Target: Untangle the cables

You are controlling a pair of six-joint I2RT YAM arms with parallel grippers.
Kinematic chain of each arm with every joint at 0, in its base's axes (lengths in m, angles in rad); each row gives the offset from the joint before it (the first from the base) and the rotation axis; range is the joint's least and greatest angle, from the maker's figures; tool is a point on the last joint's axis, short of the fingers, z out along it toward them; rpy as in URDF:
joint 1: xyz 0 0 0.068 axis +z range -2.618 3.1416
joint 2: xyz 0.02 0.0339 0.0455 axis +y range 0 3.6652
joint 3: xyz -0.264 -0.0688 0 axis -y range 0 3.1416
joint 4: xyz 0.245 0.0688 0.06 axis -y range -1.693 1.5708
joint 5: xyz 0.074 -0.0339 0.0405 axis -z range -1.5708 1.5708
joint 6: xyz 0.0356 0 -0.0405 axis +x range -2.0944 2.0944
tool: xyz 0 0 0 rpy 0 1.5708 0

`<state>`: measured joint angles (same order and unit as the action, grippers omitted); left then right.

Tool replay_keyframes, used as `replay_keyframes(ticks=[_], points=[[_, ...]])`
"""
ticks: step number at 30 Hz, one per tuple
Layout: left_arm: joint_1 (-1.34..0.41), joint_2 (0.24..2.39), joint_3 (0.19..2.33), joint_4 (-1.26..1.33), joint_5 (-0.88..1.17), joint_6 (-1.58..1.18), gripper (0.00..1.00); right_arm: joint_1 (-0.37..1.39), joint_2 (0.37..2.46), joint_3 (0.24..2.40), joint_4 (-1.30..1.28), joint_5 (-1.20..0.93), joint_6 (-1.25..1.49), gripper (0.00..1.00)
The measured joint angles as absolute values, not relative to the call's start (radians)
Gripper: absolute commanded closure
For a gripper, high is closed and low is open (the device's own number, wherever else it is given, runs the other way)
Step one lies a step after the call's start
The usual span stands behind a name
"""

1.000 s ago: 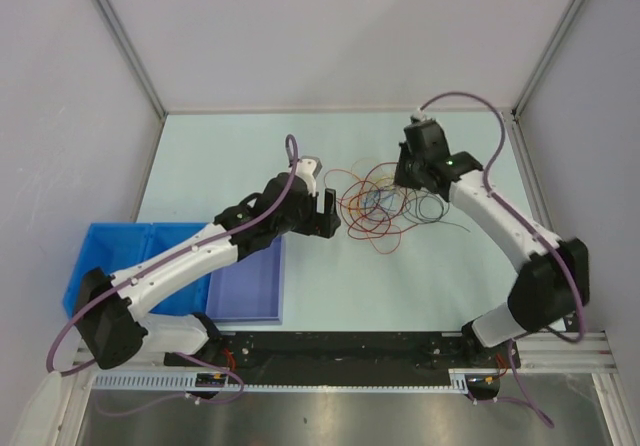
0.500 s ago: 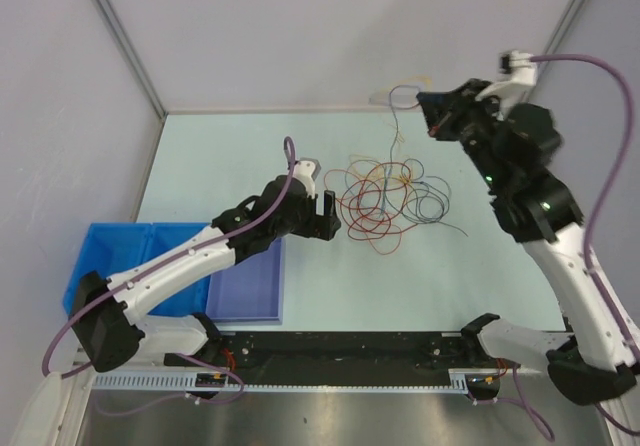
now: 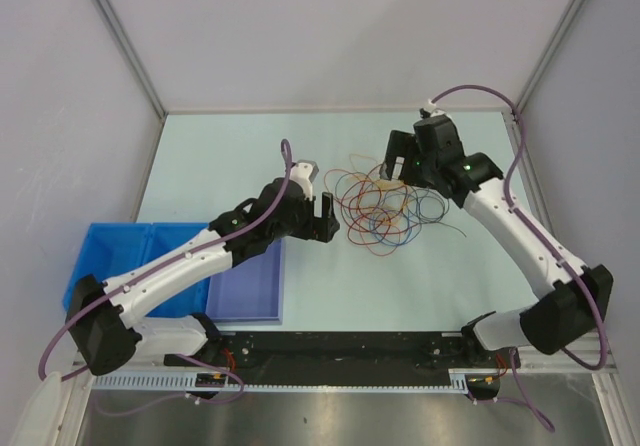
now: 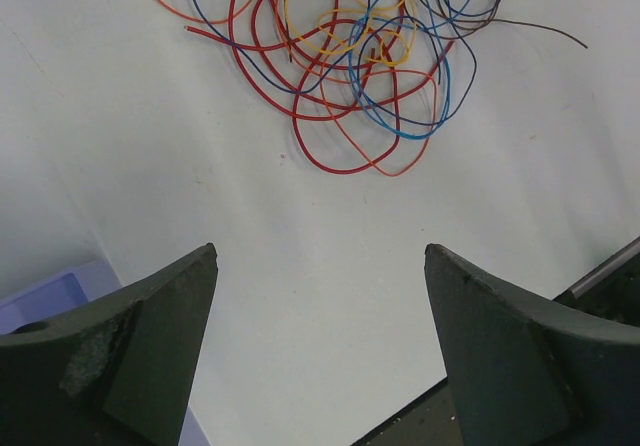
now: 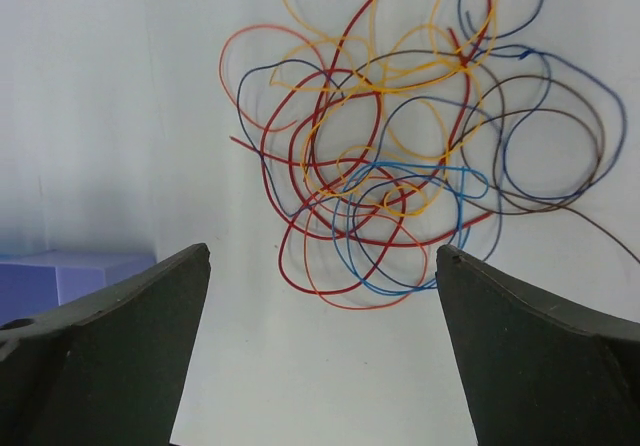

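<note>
The cables [image 3: 378, 206] lie as one loose tangle of thin red, orange, yellow, blue and dark loops on the pale table [image 3: 450, 276]. My left gripper [image 3: 329, 216] is open just left of the tangle, apart from it. In the left wrist view the cables [image 4: 370, 46] lie well ahead of the open left gripper [image 4: 318, 256], with bare table between its fingers. My right gripper [image 3: 398, 164] hovers over the tangle's far right side. Its wrist view shows the right gripper [image 5: 322, 251] open and empty, with the cables [image 5: 400, 181] spread just beyond it.
A blue bin [image 3: 120, 256] and a purple tray [image 3: 250, 281] sit at the near left, under the left arm; the tray's corner [image 5: 70, 271] shows in the right wrist view. Grey walls [image 3: 330, 36] enclose the table. The black base rail [image 3: 350, 346] runs along the near edge.
The right gripper, shut at the tangle a second ago, swung up high with strands trailing, then came back down over the pile and opened. The strands lie on the table again. The left arm barely moved.
</note>
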<state>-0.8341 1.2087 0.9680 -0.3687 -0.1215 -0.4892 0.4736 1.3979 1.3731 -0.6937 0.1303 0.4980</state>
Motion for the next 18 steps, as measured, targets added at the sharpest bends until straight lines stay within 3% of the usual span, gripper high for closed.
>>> replay_keyframes(ticks=[7, 18], points=[[-0.834, 1.292, 0.986, -0.347, -0.124, -0.492, 0.11, 0.467, 1.298, 1.372, -0.728, 0.191, 0.507, 0.00], [-0.834, 1.470, 1.087, -0.318, -0.120, -0.495, 0.12, 0.388, 1.372, 1.202, -0.702, 0.200, 0.509, 0.02]])
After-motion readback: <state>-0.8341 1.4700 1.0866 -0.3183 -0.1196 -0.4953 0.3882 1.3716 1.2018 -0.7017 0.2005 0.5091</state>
